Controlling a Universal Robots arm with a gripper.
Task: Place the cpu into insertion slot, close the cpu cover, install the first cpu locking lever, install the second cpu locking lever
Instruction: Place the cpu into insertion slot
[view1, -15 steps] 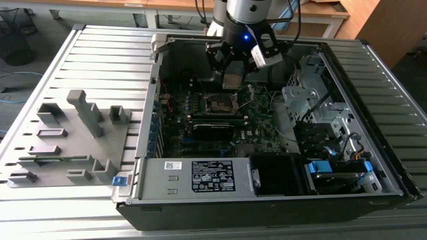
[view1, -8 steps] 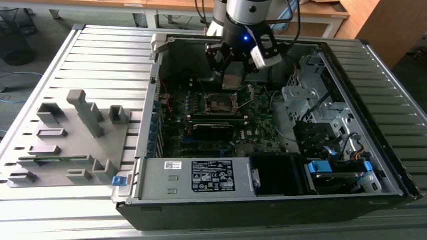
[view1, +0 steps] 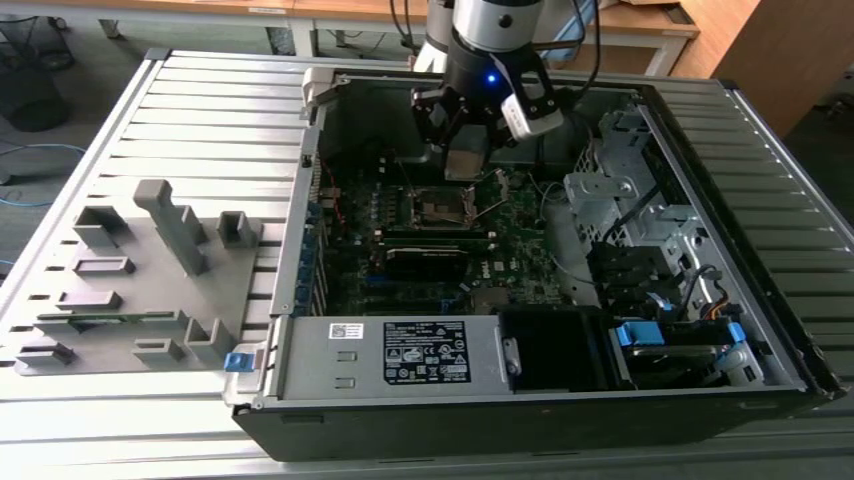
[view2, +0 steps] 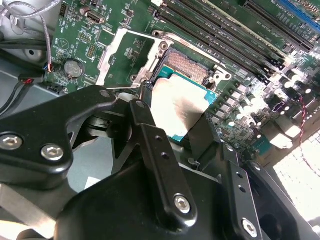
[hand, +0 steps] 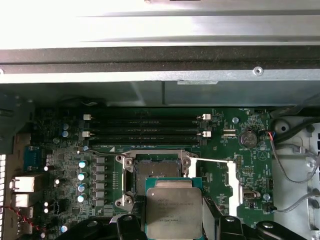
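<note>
My gripper hangs inside the open computer case, shut on the cpu, a flat square chip with a dull silver top. The chip is held by two opposite edges between the black fingers. It hovers a little above the motherboard, just off to one side of the insertion slot, which lies open with its dark centre showing. In the exterior view the slot sits just below the gripper. The cpu cover, a silvery frame, is flipped back beside the slot. The cpu overlaps the slot's near edge in the first wrist view.
Long black memory slots run beside the socket. A power supply box with a white label fills the case's front. A metal drive cage and cables stand at the exterior view's right. A grey fixture plate with blocks lies on the exterior view's left.
</note>
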